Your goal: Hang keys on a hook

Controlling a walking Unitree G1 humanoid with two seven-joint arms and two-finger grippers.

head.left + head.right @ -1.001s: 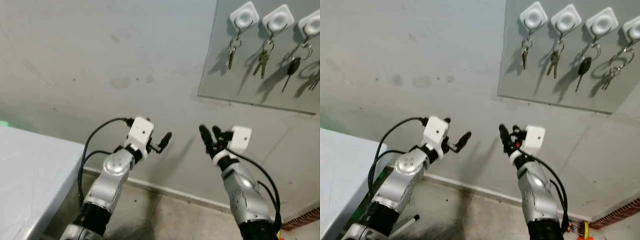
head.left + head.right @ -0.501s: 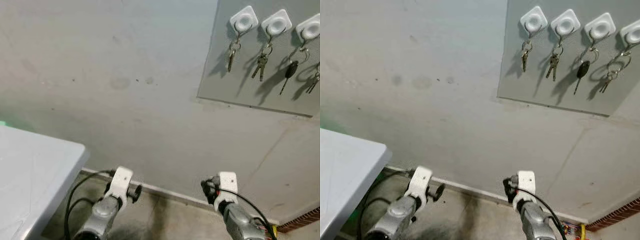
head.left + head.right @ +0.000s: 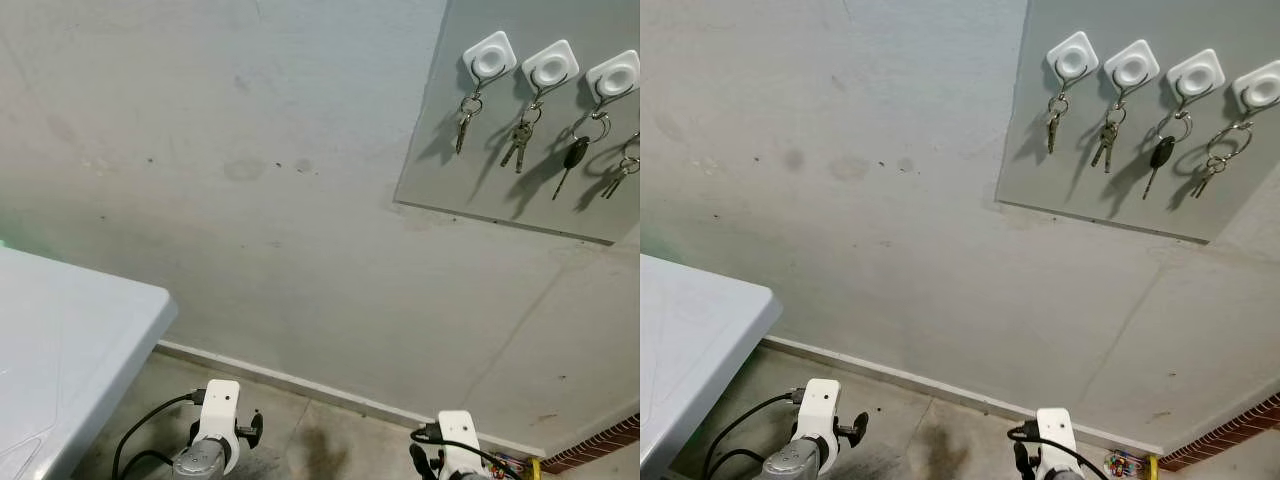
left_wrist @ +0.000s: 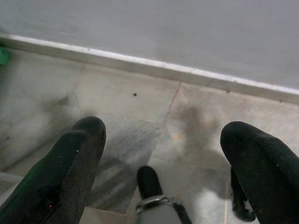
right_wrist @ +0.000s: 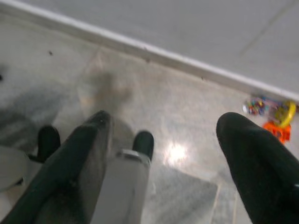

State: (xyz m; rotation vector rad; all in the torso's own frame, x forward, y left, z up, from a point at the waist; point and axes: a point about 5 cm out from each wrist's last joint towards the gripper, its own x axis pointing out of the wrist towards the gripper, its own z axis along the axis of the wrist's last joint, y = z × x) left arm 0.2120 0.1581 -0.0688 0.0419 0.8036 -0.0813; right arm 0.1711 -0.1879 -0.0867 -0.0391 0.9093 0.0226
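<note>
Four key sets hanging on wall hooks, left claw open low, right claw open low

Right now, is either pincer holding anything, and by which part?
Nothing is held: the left pincer and right pincer are both open over the floor.
</note>
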